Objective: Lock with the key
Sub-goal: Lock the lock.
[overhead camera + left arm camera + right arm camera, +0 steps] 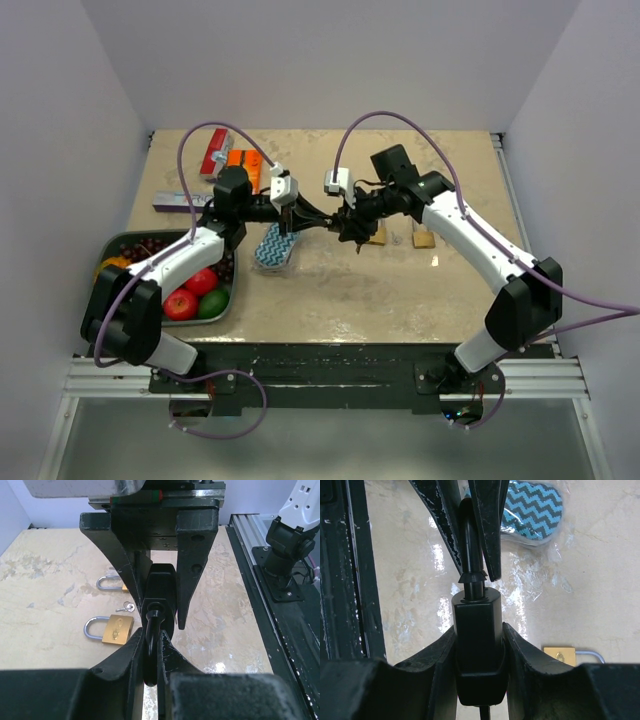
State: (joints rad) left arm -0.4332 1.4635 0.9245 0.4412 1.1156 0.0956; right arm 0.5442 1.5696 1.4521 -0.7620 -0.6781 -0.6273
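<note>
A black padlock hangs in the air between both arms over the middle of the table. My left gripper (150, 647) (318, 222) is shut on its black shackle (151, 640) (471, 545). My right gripper (479, 630) (350, 226) is shut on the lock's body (477, 640) (161, 587), one finger on each side. A thin dark stem shows under the body in the right wrist view; what it is I cannot tell. A small silver key (126, 607) lies on the table between two brass padlocks.
Two brass padlocks (112, 629) (112, 583) lie on the table right of centre (377, 237) (424, 238). A zigzag pouch (275, 248) lies under the left gripper. A tray (110, 243) of fruit sits at the left; red and orange packs (235, 160) lie at the back.
</note>
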